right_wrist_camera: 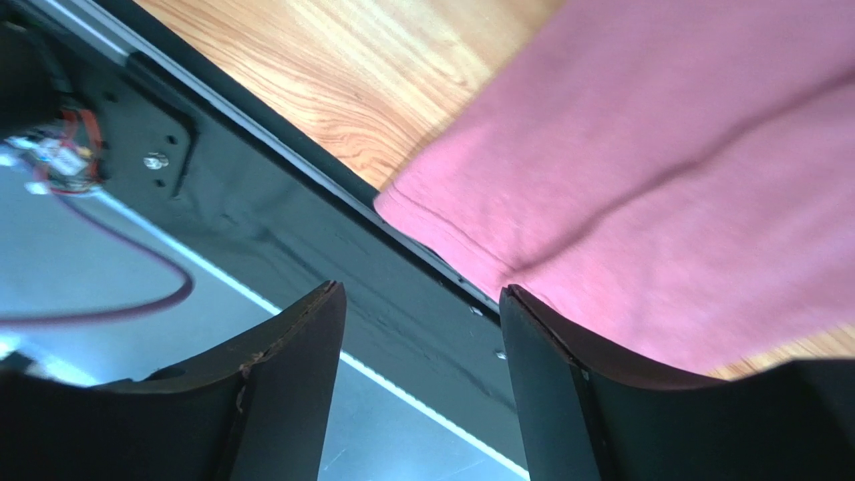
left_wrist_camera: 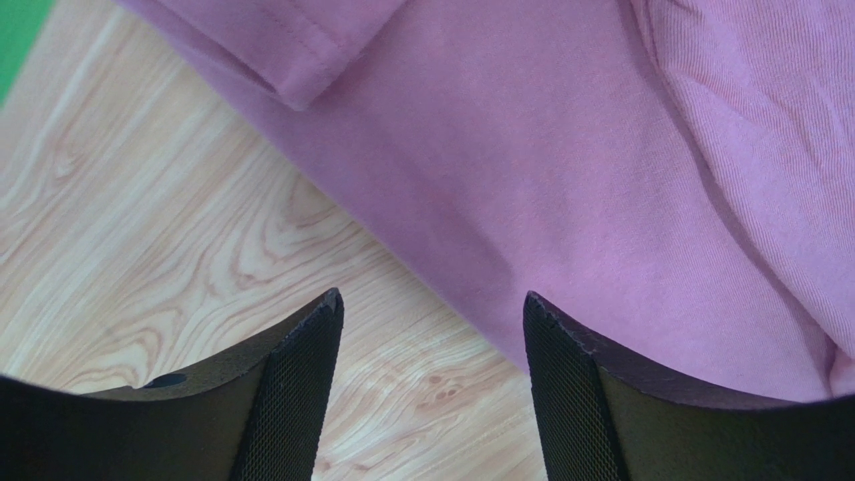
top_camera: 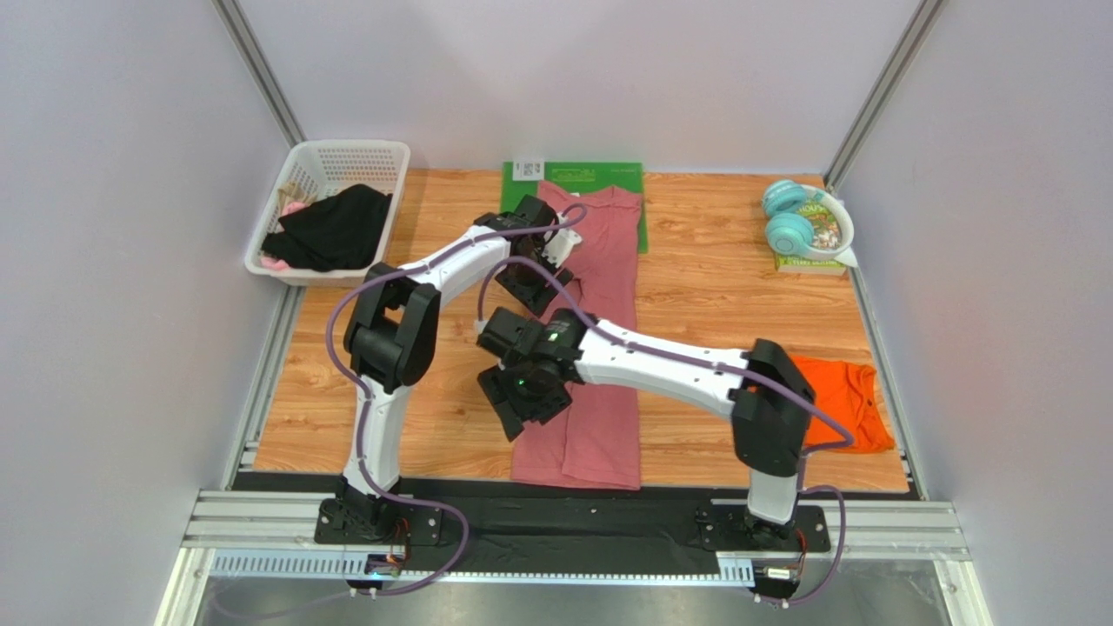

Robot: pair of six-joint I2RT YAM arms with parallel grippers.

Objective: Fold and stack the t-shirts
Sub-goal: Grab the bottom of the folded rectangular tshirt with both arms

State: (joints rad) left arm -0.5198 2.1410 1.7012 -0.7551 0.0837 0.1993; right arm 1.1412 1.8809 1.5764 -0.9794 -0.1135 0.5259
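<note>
I am watching the pink t-shirt (top_camera: 595,352) lying as a long narrow strip down the middle of the tabletop (top_camera: 732,287), its far end on the green mat (top_camera: 588,172) and its near hem reaching the black rail (right_wrist_camera: 301,230). The orange t-shirt (top_camera: 849,398) is waiting already folded beside the right arm's base. The left pincer (left_wrist_camera: 432,301) is hanging released over the shirt's left edge, grasping nothing, and the right pincer (right_wrist_camera: 421,291) is gaping empty above the near hem corner. I am worrying that a pinch here could take only the top layer and pull the lengthwise fold open, or nip the rail instead of cloth; the two wrists are also working close together and might knock. The surface is pale wood-grain, smooth, likely slippery under cloth. Plain grey walls are enclosing it, with a white basket (top_camera: 314,163) far left and teal headphones (top_camera: 788,215) far right.
</note>
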